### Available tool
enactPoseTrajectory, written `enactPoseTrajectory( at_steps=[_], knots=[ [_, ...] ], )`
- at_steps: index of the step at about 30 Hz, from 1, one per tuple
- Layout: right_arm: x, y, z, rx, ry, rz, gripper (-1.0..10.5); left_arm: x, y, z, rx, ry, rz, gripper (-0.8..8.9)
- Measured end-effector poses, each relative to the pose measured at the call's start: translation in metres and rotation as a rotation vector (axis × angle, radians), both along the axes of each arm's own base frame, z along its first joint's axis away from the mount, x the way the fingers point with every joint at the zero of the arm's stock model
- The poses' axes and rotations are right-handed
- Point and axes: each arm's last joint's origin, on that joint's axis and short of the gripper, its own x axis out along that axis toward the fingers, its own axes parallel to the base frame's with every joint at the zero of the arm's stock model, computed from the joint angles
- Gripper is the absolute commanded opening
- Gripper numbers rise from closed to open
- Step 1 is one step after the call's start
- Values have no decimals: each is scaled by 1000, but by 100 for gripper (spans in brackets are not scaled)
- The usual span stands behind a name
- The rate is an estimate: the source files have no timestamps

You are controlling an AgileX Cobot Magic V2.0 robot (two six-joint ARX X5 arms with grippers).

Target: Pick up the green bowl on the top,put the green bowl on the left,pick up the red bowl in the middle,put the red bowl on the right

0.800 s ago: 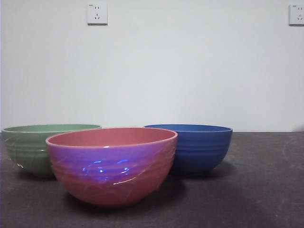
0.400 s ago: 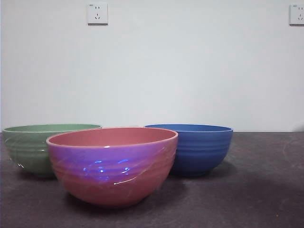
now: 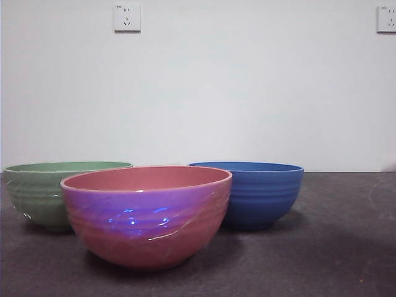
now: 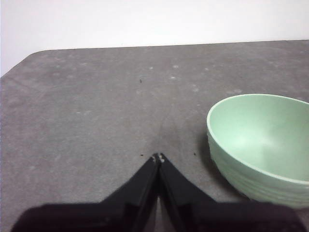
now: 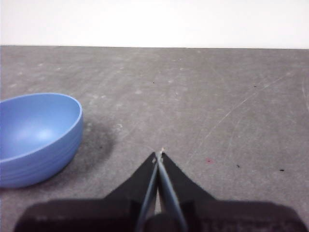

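The green bowl (image 3: 43, 192) stands upright on the dark table at the left, partly behind the red bowl (image 3: 146, 213), which stands nearest the camera in the middle. In the left wrist view the green bowl (image 4: 260, 145) sits off to one side of my left gripper (image 4: 158, 157), which is shut, holds nothing and hangs over bare table. My right gripper (image 5: 159, 155) is shut too and holds nothing, with the blue bowl (image 5: 36, 135) off to its side. Neither gripper shows in the front view. The red bowl is out of both wrist views.
A blue ribbed bowl (image 3: 260, 193) stands upright behind and right of the red one. The dark grey table (image 3: 334, 247) reaches a white wall with two sockets (image 3: 127, 18). The left wrist view shows the table's rounded far corner (image 4: 29, 55).
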Motion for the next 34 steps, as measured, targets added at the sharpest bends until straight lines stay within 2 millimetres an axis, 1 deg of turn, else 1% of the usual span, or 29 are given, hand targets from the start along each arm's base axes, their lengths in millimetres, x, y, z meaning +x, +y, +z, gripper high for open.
enactPoseTrajectory(
  at_steps=[4, 8, 34],
  knots=[
    [0, 0, 0, 66, 15, -11, 3, 0, 0, 0, 0, 0, 0, -3],
    [1, 0, -1, 92, 31, -19, 3, 0, 0, 0, 0, 0, 0, -3],
    [1, 0, -1, 99, 34, -19, 3, 0, 0, 0, 0, 0, 0, -3]
  ],
)
